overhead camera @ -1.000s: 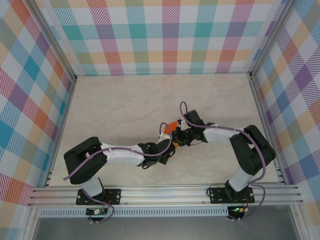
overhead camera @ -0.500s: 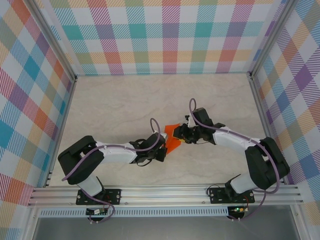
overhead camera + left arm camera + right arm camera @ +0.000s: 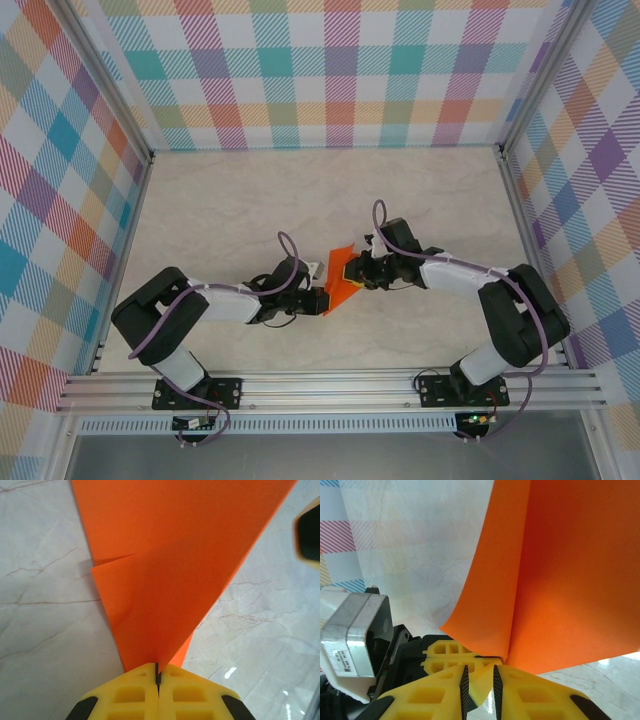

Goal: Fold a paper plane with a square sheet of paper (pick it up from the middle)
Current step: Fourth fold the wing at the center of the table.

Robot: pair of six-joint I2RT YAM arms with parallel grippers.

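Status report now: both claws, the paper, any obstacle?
Copy: left claw shut on paper tip; right claw at the fold, grip unclear; paper creased, between both arms; no obstacle seen.

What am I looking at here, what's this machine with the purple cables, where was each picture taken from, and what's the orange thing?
These are two robot arms bolted to the near edge of a table with checked walls around it. The wide picture comes from a fixed camera above and behind them: the left arm reaches in from the left, the right arm from the right. The two close-ups come from a camera on each wrist, looking along its yellow fingers. The orange thing is a sheet of paper, partly folded, held between the arms' ends. The left gripper is shut, pinching a pointed corner of it. The right gripper sits at the paper's folded edge, fingers slightly apart; whether it grips I cannot tell.
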